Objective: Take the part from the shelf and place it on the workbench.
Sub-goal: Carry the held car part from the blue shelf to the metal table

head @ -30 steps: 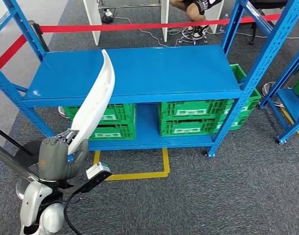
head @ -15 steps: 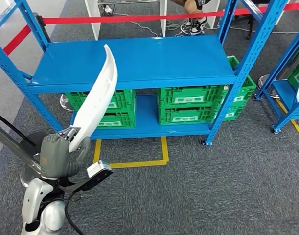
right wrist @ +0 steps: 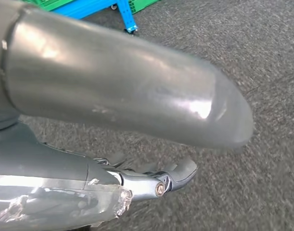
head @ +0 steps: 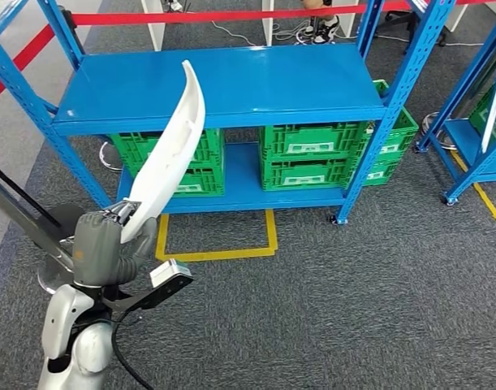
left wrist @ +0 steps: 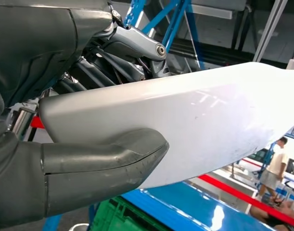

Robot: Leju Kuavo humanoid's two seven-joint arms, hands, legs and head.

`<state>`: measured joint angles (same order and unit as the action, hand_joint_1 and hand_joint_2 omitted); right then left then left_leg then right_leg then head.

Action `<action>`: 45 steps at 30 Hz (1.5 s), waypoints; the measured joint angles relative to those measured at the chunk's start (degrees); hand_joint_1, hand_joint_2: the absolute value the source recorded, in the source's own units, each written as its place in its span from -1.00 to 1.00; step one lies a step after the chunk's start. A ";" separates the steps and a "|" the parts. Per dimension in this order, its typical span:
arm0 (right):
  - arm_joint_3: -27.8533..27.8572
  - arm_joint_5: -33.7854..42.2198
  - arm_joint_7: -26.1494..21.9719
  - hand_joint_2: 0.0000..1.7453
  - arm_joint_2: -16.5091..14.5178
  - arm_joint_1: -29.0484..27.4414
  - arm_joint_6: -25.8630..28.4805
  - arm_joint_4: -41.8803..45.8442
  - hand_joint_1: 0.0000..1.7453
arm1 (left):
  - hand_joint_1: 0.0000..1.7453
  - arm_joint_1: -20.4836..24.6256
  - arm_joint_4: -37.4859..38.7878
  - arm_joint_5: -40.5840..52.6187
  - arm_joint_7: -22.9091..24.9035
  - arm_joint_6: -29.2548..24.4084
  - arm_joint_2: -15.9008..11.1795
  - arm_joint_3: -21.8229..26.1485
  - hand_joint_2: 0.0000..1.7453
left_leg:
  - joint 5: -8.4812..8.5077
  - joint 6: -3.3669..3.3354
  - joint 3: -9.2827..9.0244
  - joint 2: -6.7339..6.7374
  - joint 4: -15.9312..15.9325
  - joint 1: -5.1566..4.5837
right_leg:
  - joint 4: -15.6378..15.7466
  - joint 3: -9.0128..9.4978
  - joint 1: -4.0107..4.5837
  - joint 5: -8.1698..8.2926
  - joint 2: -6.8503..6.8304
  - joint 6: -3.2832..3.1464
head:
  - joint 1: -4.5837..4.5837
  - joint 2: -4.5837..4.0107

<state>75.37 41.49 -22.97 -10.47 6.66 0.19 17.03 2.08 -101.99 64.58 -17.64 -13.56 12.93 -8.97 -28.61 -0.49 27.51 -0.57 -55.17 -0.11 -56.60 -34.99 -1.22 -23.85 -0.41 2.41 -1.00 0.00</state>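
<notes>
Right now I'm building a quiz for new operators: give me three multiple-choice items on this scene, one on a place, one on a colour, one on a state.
1. Where are the green crates?
A. on the blue rack's top shelf
B. on the blue rack's lower shelf
C. on the carpet inside the yellow floor marking

2. What colour is the long curved part?
A. white
B. yellow
C. black

3. What is the left hand doing?
A. hanging with nothing in it
B. resting flat on the top shelf
C. gripping the part by its lower end

Answers:
1. B: the crates sit under the top shelf, on the lower shelf.
2. A: the part is glossy white in the head and left wrist views.
3. C: the thumb and fingers clamp the part's end, and it rises up from the hand in front of the rack.
</notes>
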 joint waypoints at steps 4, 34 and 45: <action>0.66 0.05 0.21 -1.00 -0.07 -0.23 0.15 0.04 -1.00 | 1.00 0.97 1.32 -0.25 -0.02 0.36 0.52 -0.69 1.00 | 1.88 -1.55 1.83 0.54 0.49 -0.02 | -7.16 -3.35 -0.09 -6.48 0.25 0.58 | 0.37 0.00; 2.37 0.44 0.84 -1.00 -0.98 -0.63 -0.21 0.68 -1.00 | 1.00 3.50 5.72 -0.95 -0.13 0.52 0.98 -1.99 1.00 | 0.95 -1.12 0.36 0.81 0.73 0.14 | -4.30 -4.53 -0.19 -2.63 0.10 0.20 | 0.50 0.00; 2.40 0.57 0.94 -1.00 -1.11 0.00 -0.49 1.01 -1.00 | 1.00 3.64 7.02 -1.22 -0.26 1.08 1.06 -2.05 1.00 | 8.19 0.16 10.37 2.15 -2.05 -0.50 | 0.57 9.86 0.38 -9.13 -1.29 -0.31 | 0.71 0.00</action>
<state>77.77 42.06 -22.03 -11.58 6.66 -0.30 18.03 5.73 -94.97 63.35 -17.91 -12.48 13.99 -11.02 -20.42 -0.33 37.88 1.58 -57.22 -0.62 -56.03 -25.13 -0.84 -32.99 -1.70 2.10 -0.29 0.00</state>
